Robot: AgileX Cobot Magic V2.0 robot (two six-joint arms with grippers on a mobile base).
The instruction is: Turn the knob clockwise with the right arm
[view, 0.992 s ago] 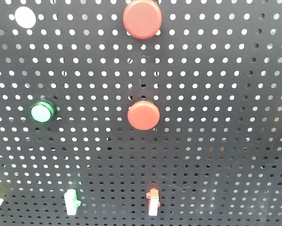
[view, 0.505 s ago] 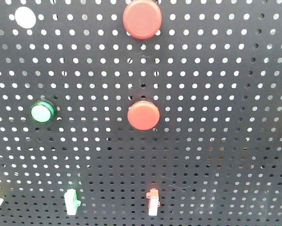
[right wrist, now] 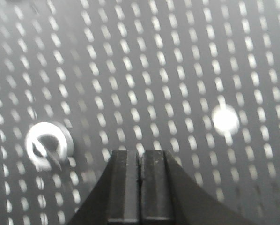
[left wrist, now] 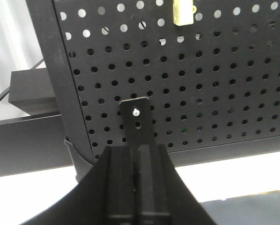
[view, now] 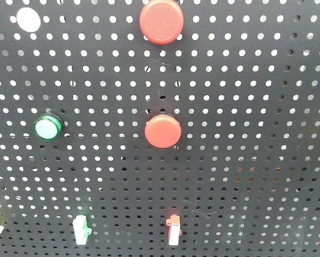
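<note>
Toward the left edge of the black perforated metal panel [right wrist: 177,70], the blurred white round knob [right wrist: 48,146] sits left of the right end effector [right wrist: 140,187], which is clenched on nothing and apart from it. The left end effector [left wrist: 139,183] is likewise clenched empty.

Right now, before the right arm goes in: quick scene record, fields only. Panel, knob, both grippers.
panel: black pegboard, upright
right gripper: shut, empty
left gripper: shut, empty, facing a bracket low on the panel
knob: white ring, image-left of the right gripper in its wrist view, blurred, untouched
other fittings: upper red button, lower red button, green button
</note>
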